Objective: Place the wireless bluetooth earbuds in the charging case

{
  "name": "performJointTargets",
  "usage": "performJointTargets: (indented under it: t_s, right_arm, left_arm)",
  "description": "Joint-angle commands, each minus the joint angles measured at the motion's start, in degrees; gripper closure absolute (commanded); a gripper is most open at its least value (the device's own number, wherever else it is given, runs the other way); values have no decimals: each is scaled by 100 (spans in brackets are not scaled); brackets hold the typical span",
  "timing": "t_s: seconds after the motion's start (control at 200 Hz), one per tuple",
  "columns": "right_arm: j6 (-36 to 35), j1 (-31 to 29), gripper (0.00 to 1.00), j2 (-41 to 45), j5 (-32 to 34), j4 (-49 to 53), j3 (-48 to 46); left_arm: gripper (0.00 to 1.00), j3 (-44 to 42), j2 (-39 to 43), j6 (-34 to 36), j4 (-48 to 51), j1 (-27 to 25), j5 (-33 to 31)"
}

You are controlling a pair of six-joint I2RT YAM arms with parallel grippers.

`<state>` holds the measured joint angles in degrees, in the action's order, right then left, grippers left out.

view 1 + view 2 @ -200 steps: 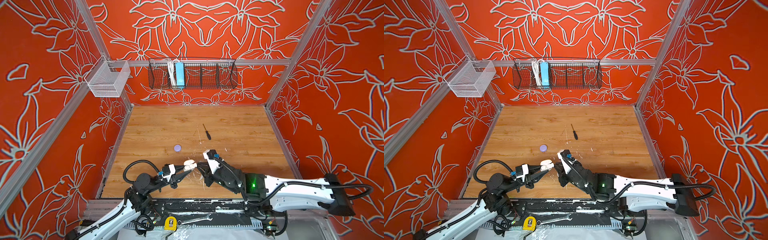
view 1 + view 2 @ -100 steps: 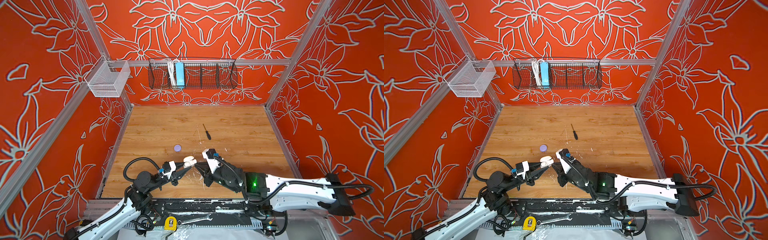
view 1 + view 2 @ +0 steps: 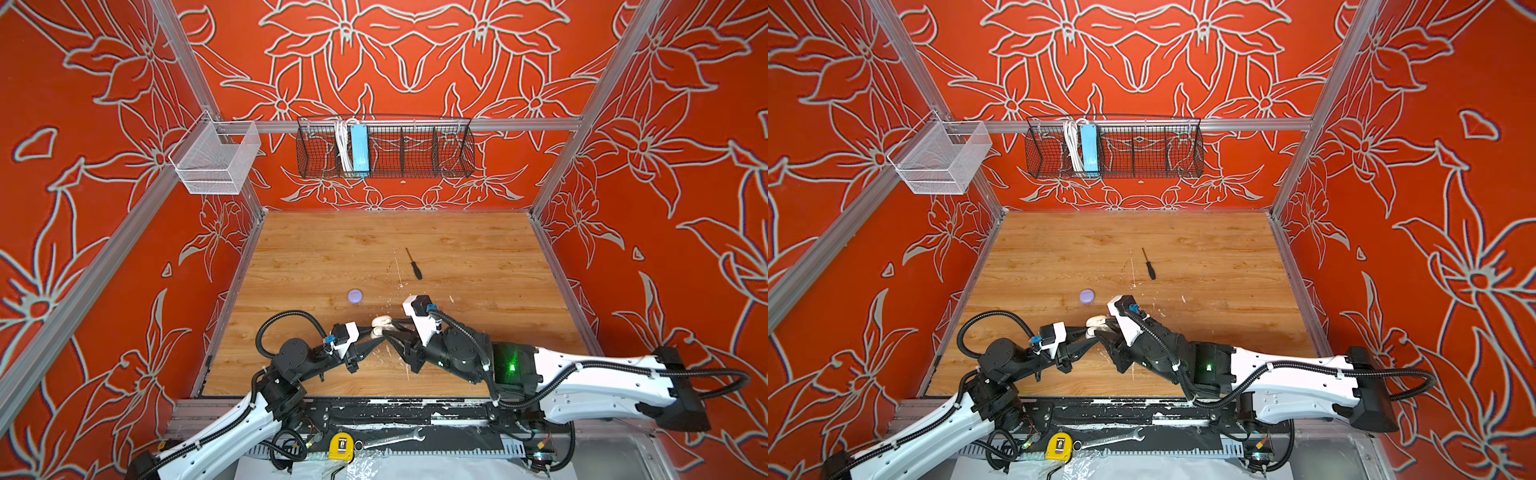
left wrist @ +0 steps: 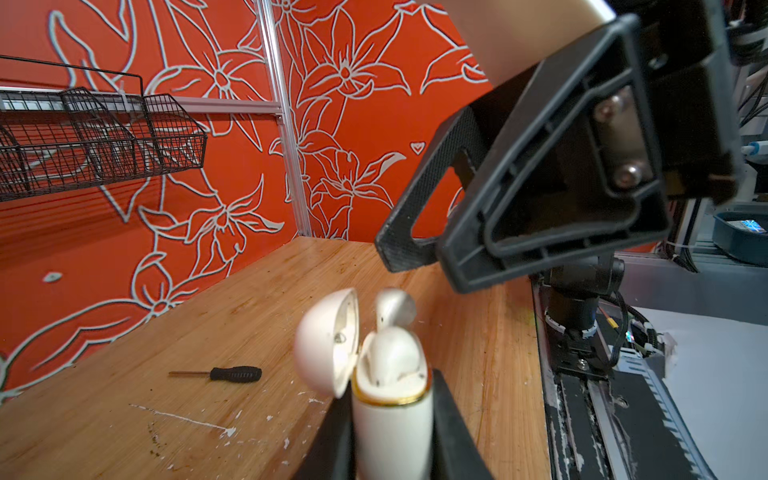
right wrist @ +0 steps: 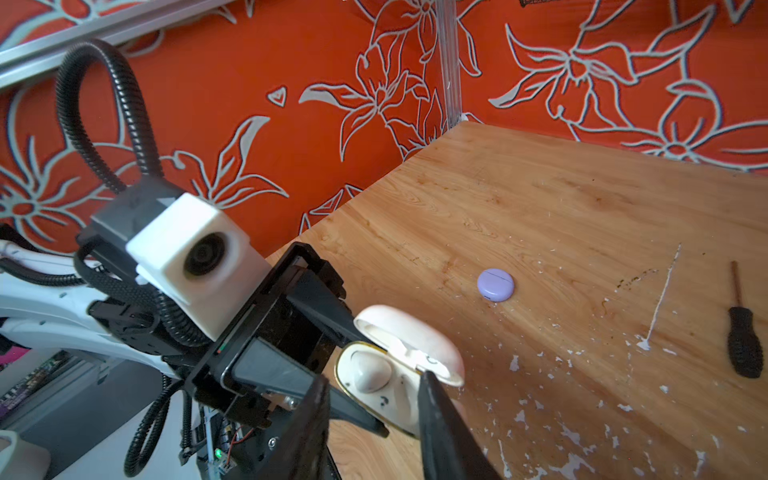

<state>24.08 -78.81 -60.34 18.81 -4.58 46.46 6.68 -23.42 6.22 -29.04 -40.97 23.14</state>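
Where the black base rail (image 3: 415, 409) runs along the near edge, a yellow tape measure (image 3: 340, 446) lies just left of a steel wrench (image 3: 390, 437). Just beyond the rail, the two arms meet over the near middle of the wooden counter (image 3: 457, 249).

The left gripper (image 4: 392, 434) has its fingers (image 4: 455, 432) clamped on the body of a cream charging case (image 4: 392, 415). The case's lid (image 4: 326, 340) is swung open toward the far side. Two cream earbuds (image 4: 390, 357) stand in the case's mouth. One sits low in its socket, and the second earbud (image 4: 395, 307) rises higher behind it. Whether that one is fully seated cannot be told.

The right gripper (image 5: 374, 382) hangs close at the case's mouth with its fingers (image 5: 440, 424) apart, one on each side of the opening in the right wrist view. One fingertip is by the lid's hinge, but contact cannot be judged.

Farther back and slightly left, a round lavender case (image 3: 354, 296) lies closed on the counter, apart from both arms. Farther still and to the right, a small black-handled screwdriver (image 3: 414, 266) lies among white flecks (image 3: 399, 276).

On the far wall hangs a black wire basket (image 3: 415, 153) holding a blue power strip (image 3: 359, 147) and a white cable (image 3: 341, 145) in its left part. A white mesh basket (image 3: 216, 162) hangs at the far left post.
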Motion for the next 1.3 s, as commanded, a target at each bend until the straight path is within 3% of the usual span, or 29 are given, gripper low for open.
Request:
performJointTargets:
  t_s: [0.0, 0.175, 0.716, 1.056, 1.296]
  right_arm:
    - [370, -21, 60, 156, 474, 436, 169]
    - [794, -27, 60, 48, 746, 808, 212]
    - [922, -12, 65, -365, 836, 604, 437]
    - [1295, -3, 78, -418, 844, 400, 316]
    - [1672, -3, 79, -350, 1011, 79, 23]
  left_arm:
    - [100, 19, 130, 55, -56, -41, -52]
    - [100, -17, 189, 81, -39, -42, -125]
    - [100, 24, 84, 200, -5, -43, -28]
    - [100, 40, -48, 440, 17, -41, 35]
    - [100, -13, -28, 702, 3, -43, 77]
